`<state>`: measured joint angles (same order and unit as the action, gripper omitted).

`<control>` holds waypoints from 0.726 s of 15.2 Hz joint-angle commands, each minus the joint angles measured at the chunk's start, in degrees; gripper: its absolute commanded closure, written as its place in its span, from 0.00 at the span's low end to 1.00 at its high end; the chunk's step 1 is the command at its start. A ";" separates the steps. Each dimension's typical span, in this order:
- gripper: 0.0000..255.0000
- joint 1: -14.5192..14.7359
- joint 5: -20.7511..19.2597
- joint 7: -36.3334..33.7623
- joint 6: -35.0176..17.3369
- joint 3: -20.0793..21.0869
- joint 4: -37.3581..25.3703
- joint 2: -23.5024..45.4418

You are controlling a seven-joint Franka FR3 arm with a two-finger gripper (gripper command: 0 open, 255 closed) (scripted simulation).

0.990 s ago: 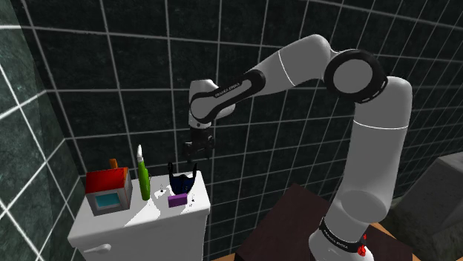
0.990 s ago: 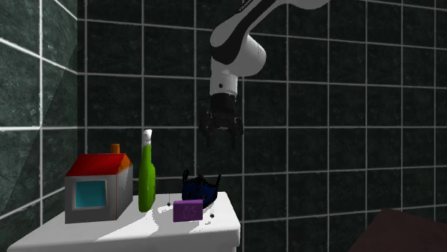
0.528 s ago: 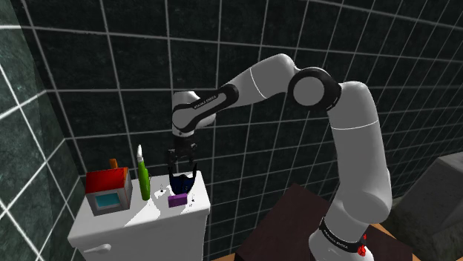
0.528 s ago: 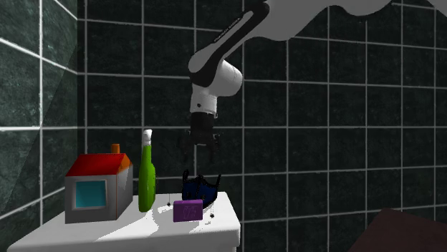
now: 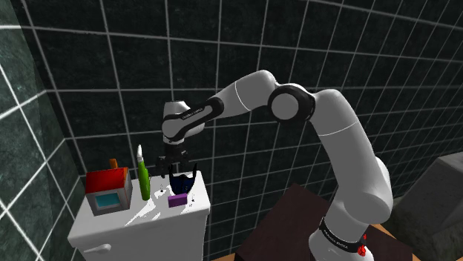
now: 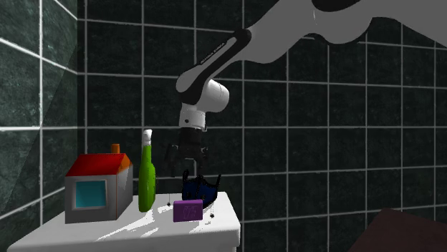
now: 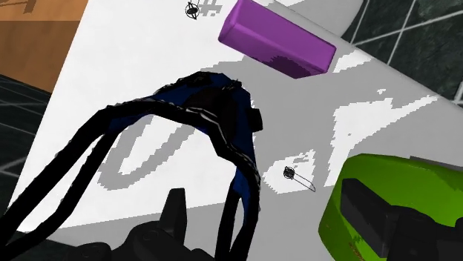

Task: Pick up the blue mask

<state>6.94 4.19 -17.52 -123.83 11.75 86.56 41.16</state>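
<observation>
Hovering directly over the dark blue face mask with black straps (image 5: 182, 182), the all-black two-finger gripper (image 5: 171, 168) points down at the white worktop (image 5: 157, 216) from the end of the white arm. The fingers (image 7: 175, 212) are spread apart with nothing clasped between them. In the wrist view one black strap loop of the mask (image 7: 222, 119) runs into the gap between them, while the blue body lies just ahead of the fingertips. The mask (image 6: 200, 190) rests on the worktop (image 6: 132, 228) near its back edge by the dark tiled wall, just below the gripper (image 6: 188, 164). A purple rectangular block (image 5: 176, 199) lies just in front of the mask, nearer the front edge of the worktop. A green bottle with a white cap (image 5: 143, 179) stands upright beside the mask – in the wrist view one finger shows in front of its green body (image 7: 401, 194). A grey toy house with a red roof (image 5: 108, 190) stands beyond the bottle – well apart from the mask.
</observation>
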 commanded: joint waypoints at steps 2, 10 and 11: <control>0.00 0.13 -0.10 0.17 -1.57 -0.12 0.07 1.49; 1.00 0.18 -0.14 0.25 -2.30 -0.16 0.25 2.05; 1.00 0.18 -0.14 0.25 -2.30 -0.16 0.24 2.05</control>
<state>7.11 4.05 -17.27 -126.14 11.58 86.79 43.21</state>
